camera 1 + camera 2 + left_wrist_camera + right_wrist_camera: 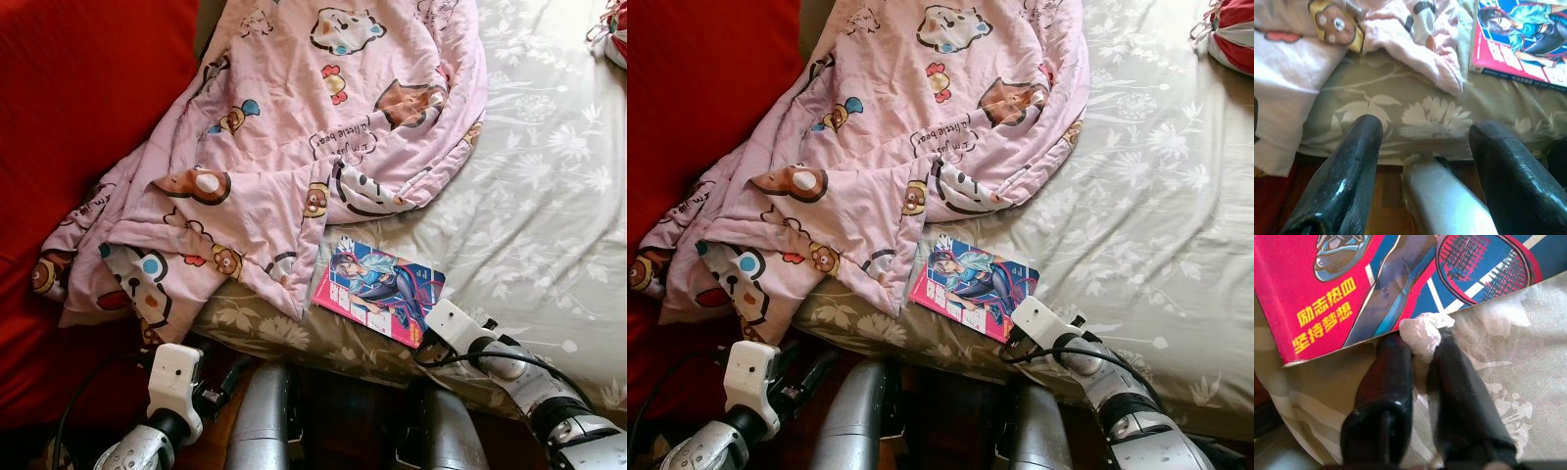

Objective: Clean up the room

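White crumpled scrap (1422, 333), likely tissue or plastic wrap, is pinched between the closed fingers of the right gripper (1420, 340), which rests on the bed (549, 196) at its near edge, touching the near corner of a book (380, 289) (a pink and blue illustrated cover). The scrap appears to be the litter being cleared. To finish the step well, keep the fingers clamped and lift straight up, so the book is not dragged off the edge. A pink cartoon-print blanket (294, 127) lies bunched over the bed's left side. The left gripper (1422, 142) hangs above the near edge, fingers spread and empty.
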Tool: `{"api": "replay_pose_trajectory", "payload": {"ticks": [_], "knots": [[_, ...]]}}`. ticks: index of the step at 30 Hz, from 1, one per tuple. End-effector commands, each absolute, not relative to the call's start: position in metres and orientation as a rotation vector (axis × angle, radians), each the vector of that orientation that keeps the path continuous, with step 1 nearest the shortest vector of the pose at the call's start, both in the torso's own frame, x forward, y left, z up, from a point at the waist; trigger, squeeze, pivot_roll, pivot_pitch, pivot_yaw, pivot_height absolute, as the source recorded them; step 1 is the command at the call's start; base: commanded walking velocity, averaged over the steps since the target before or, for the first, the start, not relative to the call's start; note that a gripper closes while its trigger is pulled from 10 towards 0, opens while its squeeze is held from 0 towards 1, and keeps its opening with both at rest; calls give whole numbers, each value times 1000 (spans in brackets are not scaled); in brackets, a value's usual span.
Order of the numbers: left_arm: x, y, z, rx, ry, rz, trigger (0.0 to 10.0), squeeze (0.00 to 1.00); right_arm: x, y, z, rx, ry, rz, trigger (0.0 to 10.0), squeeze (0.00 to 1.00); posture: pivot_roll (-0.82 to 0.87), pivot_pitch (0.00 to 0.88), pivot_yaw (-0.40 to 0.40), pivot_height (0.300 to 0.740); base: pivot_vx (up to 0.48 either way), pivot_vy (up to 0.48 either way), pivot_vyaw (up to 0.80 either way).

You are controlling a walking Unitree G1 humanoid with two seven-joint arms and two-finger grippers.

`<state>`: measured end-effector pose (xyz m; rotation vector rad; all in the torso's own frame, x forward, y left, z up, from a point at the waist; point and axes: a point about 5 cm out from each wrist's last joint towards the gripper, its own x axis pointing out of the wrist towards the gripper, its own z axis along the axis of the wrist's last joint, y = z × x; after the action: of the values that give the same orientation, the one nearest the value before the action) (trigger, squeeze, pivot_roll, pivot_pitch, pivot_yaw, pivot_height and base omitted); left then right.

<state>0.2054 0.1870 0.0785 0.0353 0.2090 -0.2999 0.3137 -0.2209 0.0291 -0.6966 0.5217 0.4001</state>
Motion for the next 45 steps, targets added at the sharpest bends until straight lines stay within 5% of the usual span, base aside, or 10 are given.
{"api": "replay_pose_trajectory", "payload": {"ticks": [1,7,13,20,22,35,45], "knots": [[202,191,68,44,258,-288,10000,0,301,-215,13,-653,564,413,0,0,247,317,95,626,0,0,0],[209,190,68,51,246,-296,10000,0,296,-210,7,-608,565,400,0,0,238,301,91,626,0,0,0],[231,185,62,38,220,-285,10000,0,288,-244,13,-255,441,47,0,0,170,221,60,626,0,0,0],[245,180,56,29,207,-286,10000,0,273,-243,16,-15,278,-57,0,0,125,169,38,626,0,0,0],[249,181,52,25,208,-276,10000,0,265,-236,17,35,231,-62,10000,0,110,153,33,626,0,0,0],[265,185,26,-18,267,-198,10000,0,250,-190,-14,239,345,-68,10000,0,66,75,25,646,0,0,0],[253,192,-11,-46,425,-150,10000,0,229,-190,-44,221,539,-81,10000,0,53,0,14,706,0,0,0]]}}
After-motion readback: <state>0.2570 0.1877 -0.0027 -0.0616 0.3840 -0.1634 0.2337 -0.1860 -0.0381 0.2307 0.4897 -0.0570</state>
